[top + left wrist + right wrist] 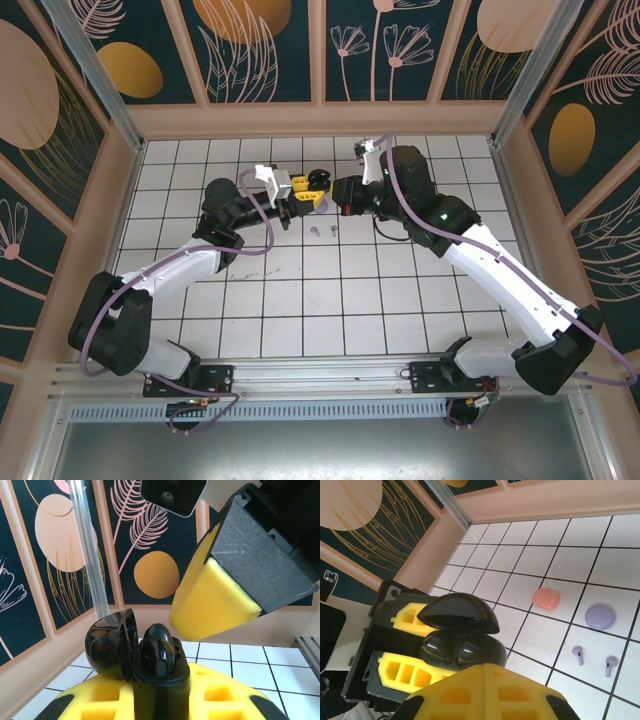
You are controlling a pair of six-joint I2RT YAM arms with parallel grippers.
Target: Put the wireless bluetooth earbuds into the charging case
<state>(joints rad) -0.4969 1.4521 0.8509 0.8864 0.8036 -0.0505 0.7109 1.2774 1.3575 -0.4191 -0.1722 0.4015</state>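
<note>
White tiled counter, floral walls. My left claw grasps the open black case aloft; my right claw is clenched beside it. Lavender earbuds lie flat on the counter, stems parallel.

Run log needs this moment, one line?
left gripper: shut on black case, lid open | right gripper: shut, by case | lavender earbuds: on table

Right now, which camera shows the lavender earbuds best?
Right wrist: both lavender earbuds lie unobstructed on the tiles, stems visible. The top view shows them as tiny specks. The left wrist camera faces the black case.
</note>
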